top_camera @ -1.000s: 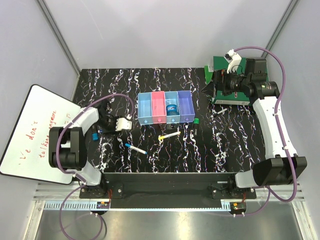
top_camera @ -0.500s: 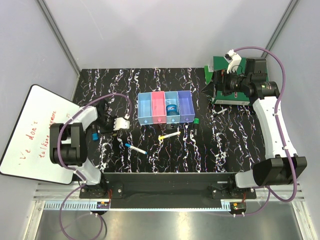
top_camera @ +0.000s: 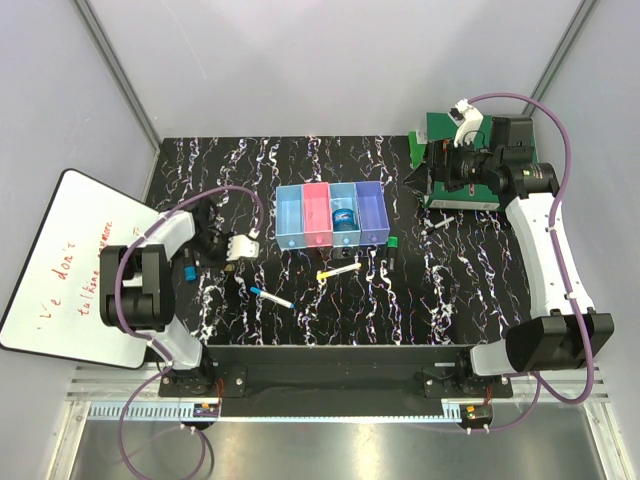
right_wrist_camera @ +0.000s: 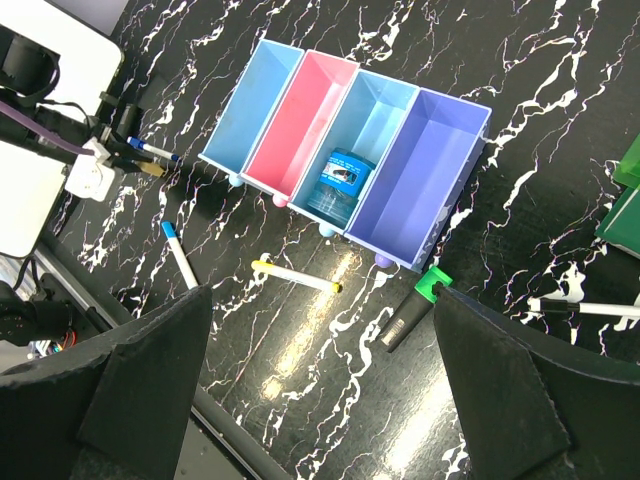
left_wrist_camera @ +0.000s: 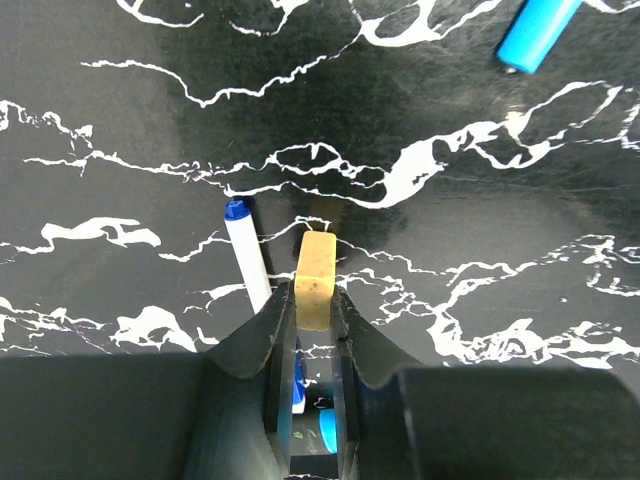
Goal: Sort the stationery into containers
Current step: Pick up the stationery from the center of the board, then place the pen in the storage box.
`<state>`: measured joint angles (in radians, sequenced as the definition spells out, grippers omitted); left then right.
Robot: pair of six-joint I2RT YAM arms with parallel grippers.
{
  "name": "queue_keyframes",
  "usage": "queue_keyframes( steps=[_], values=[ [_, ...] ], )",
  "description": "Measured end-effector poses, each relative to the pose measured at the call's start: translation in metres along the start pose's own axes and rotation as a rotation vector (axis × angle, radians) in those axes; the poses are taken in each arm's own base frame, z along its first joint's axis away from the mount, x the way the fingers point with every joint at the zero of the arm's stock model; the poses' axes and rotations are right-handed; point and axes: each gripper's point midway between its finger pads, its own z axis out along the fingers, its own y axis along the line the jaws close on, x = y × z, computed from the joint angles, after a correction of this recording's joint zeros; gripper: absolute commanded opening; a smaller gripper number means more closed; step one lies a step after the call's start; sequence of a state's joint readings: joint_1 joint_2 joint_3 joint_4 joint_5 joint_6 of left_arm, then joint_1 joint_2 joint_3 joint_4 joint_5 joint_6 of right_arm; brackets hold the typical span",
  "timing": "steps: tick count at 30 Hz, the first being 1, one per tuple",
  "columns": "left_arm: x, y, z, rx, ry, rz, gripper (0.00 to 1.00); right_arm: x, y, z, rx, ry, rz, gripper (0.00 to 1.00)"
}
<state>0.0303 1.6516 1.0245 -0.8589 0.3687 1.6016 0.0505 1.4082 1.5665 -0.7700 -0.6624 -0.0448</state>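
a round blue object (right_wrist_camera: 345, 178) sits in the second light blue bin (right_wrist_camera: 392, 103), a yellow-and-white pen (right_wrist_camera: 297, 276) lying nearby.

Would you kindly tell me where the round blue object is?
Top view, centre: the round blue object sits inside the light blue bin between the pink bin and purple bin.

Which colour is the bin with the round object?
Light blue bin, best in right wrist view.

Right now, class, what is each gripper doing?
Left gripper: jaws shut on a small tan block.
Right gripper: jaws open, holding nothing.
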Motion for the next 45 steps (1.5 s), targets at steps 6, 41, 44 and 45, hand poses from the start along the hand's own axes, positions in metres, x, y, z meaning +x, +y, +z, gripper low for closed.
queue_keyframes(
  steps=[6, 41, 44, 45],
  values=[
    [-0.029, 0.009, -0.029, -0.034, -0.064, 0.007, 0.00, 0.000, 0.000, 0.000, 0.000, 0.001, 0.001, 1.00],
    [-0.307, 0.190, 0.037, -0.239, -0.321, 0.214, 0.00, 0.000, -0.014, -0.001, 0.078, 0.000, 0.000, 1.00],
    [-0.306, 0.189, 0.044, -0.242, -0.311, 0.219, 0.02, 0.000, -0.014, -0.001, 0.077, 0.000, 0.000, 1.00],
    [-0.305, 0.188, 0.047, -0.241, -0.307, 0.218, 0.03, 0.000, -0.014, -0.001, 0.077, 0.000, 0.000, 1.00]
  ],
)
